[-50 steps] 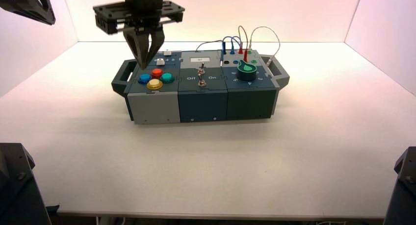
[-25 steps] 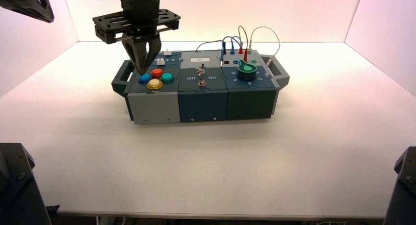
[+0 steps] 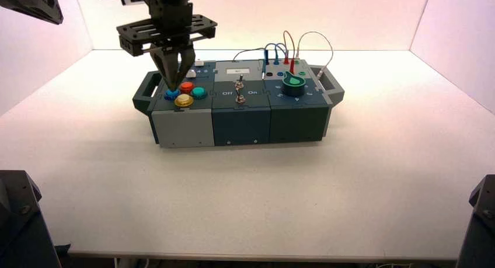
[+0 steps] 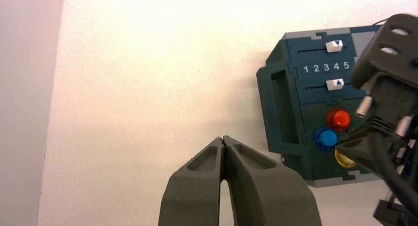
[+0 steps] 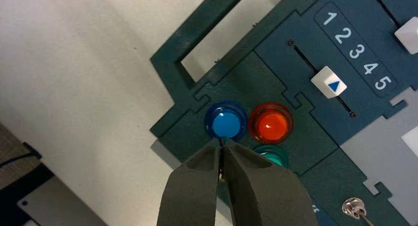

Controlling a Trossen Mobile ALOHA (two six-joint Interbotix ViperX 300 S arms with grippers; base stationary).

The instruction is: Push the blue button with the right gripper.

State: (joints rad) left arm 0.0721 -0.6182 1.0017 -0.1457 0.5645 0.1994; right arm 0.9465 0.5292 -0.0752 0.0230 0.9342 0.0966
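The blue button (image 5: pixel 226 122) sits at the left end of the dark blue-grey control box (image 3: pixel 239 119), beside a red button (image 5: pixel 270 123) and a teal one (image 5: pixel 272 154). My right gripper (image 5: pixel 222 141) is shut, with nothing held. Its joined fingertips point straight down at the edge of the blue button's dome. In the high view the right gripper (image 3: pixel 172 88) stands upright over the blue button (image 3: pixel 170 95) and hides only its rear edge. The left gripper (image 4: pixel 223 138) is shut and empty, parked high off the box's left side, well away from the blue button (image 4: pixel 325 138).
A yellow button (image 3: pixel 184 100) lies in front of the red one. Two white sliders (image 4: pixel 337 83) with a 1–5 scale sit behind the buttons. A toggle switch (image 3: pixel 239 88), a green knob (image 3: pixel 293 84) and looped wires (image 3: pixel 286 46) fill the box's middle and right. White walls enclose the table.
The right gripper has come down and slightly right, from above the button cluster until its tip reaches the blue button. The left arm has stayed in place.
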